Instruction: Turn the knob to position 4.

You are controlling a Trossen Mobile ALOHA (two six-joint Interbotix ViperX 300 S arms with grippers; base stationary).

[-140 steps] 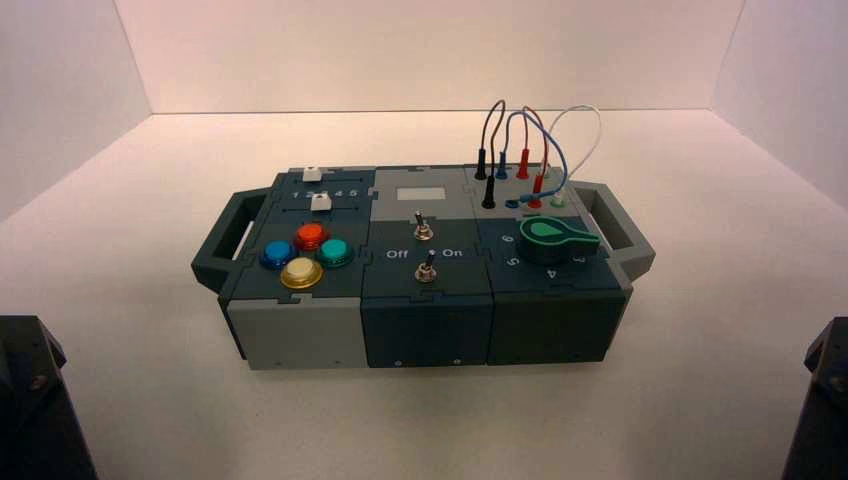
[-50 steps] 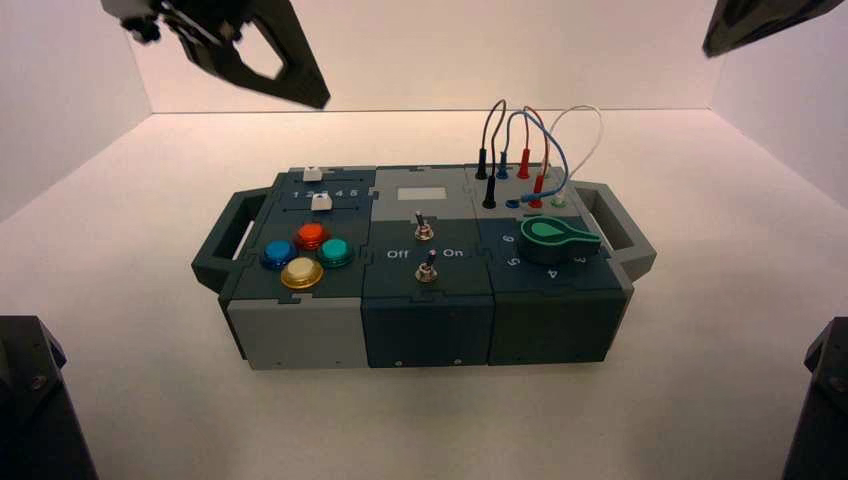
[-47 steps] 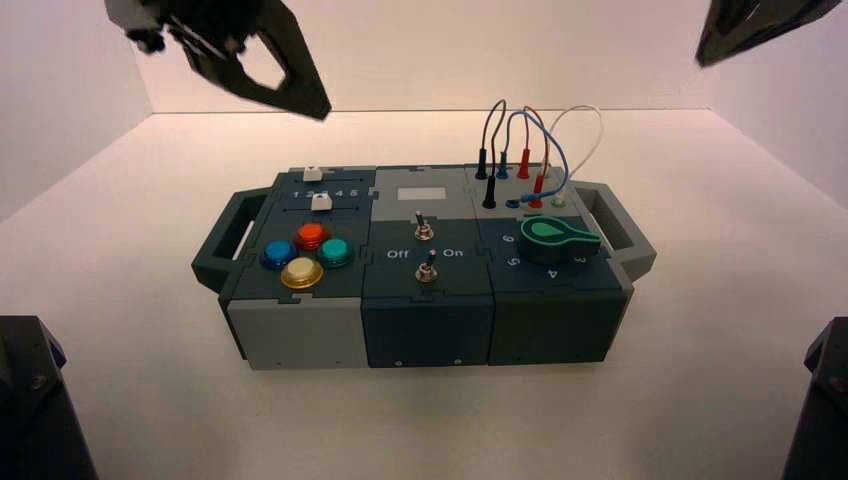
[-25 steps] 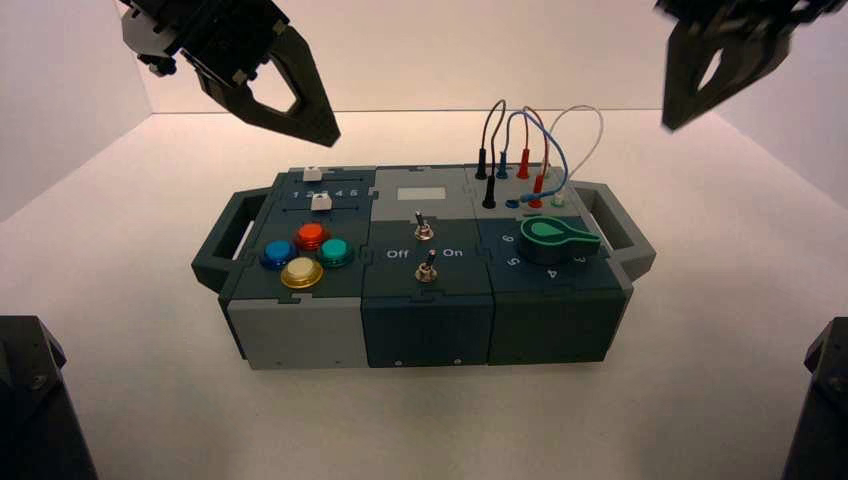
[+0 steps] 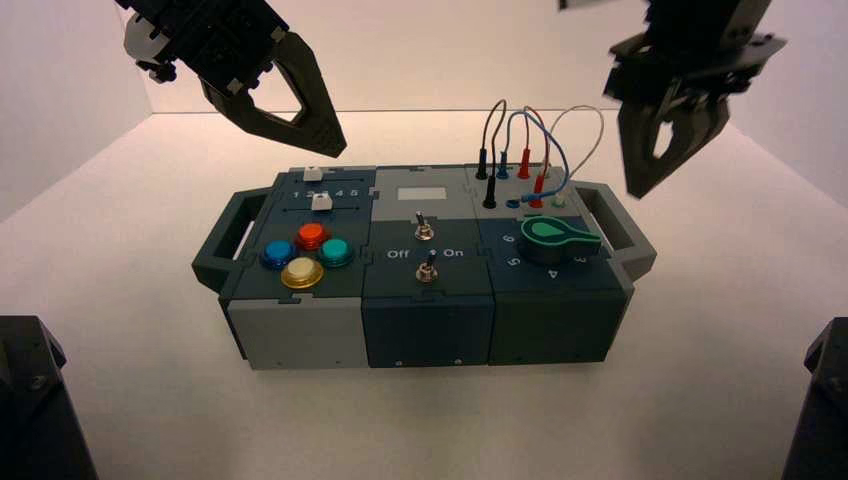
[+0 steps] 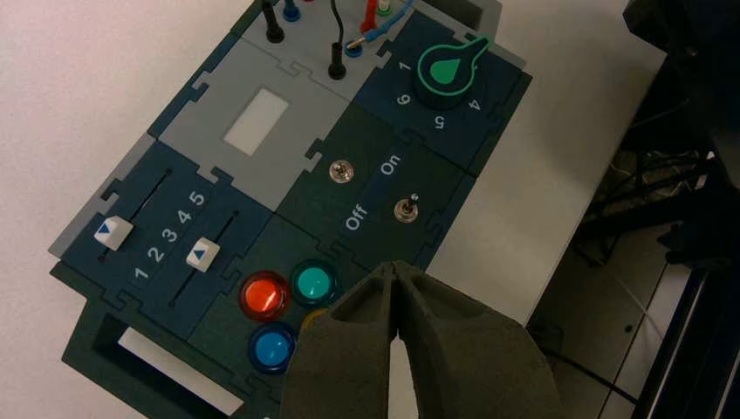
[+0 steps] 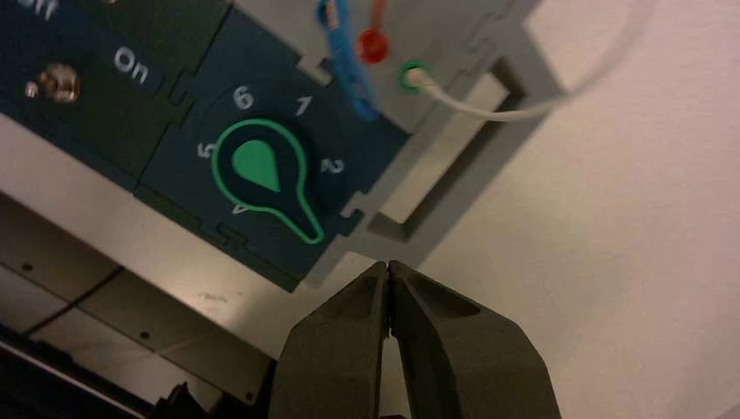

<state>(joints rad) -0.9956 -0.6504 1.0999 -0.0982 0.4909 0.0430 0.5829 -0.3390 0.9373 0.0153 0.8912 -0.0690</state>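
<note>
The green teardrop knob (image 5: pixel 555 238) (image 6: pixel 447 72) (image 7: pixel 262 170) sits on the box's right-hand section. Its pointed handle aims toward the box's right handle, between the printed 2 (image 7: pixel 332 166) and the 4 (image 5: pixel 553 273) (image 6: pixel 475 105). My right gripper (image 5: pixel 635 190) (image 7: pixel 387 264) hangs shut and holding nothing above the box's right handle (image 5: pixel 615 225), beside the knob and apart from it. Over the back left of the box, above the sliders, my left gripper (image 5: pixel 330 145) (image 6: pixel 397 266) hovers shut and holding nothing.
Looping wires (image 5: pixel 540 130) plug into sockets just behind the knob. Two metal toggle switches (image 5: pixel 425 245) stand in the middle section by Off and On. Several coloured push-buttons (image 5: pixel 305 255) and two white sliders (image 6: pixel 157 243) fill the left section. Dark arm bases (image 5: pixel 30 400) sit at both front corners.
Both arms have come down into view from above. The right gripper has dropped toward the box's right end near the knob. The knob has not turned.
</note>
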